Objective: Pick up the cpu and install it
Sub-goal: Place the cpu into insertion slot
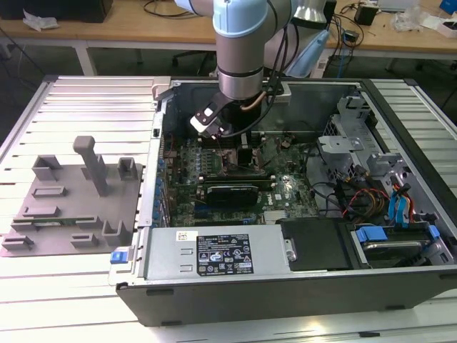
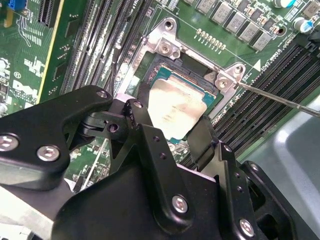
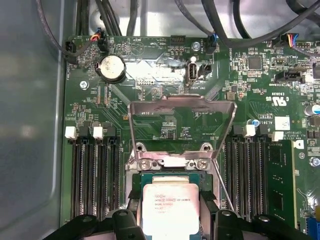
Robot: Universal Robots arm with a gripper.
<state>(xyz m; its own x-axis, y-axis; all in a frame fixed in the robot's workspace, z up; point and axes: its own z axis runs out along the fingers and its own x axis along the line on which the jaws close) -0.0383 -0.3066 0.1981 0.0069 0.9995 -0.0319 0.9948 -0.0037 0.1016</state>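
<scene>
The black gripper (image 2: 172,112) is nearest the lens in both wrist views. Its two fingers (image 2: 201,137) bear on opposite edges of the cpu (image 2: 177,102), so I read the tool as clamped on the chip. An edge grip of this kind keeps the pads off the silvery top. In the first wrist view the cpu (image 3: 170,210) lies squarely over the socket opening, between the fingers. I cannot tell whether it is fully seated or just above the contacts.

The load plate (image 3: 182,99) stands open, tilted up from its hinge edge, which leaves the opening free for a straight descent. The retention lever (image 2: 280,98), a thin steel rod, is swung clear of the socket, I judge for the same reason. Memory slots (image 3: 92,175) flank the socket on two sides.

Writing: the cpu top carries several lines of dark print. The motherboard (image 3: 165,75) carries white legends beside its connectors and near the coin cell (image 3: 111,67).

In the exterior view the arm (image 1: 243,50) reaches down into the open computer case (image 1: 250,304), toward its rear wall. A white printed label sits on the grey cover (image 1: 171,261) along the case edge nearest that camera. The grey fixture tray (image 1: 71,207) lies on the slatted table (image 1: 78,96) outside the case, at the exterior view's left, well apart from the gripper.
</scene>
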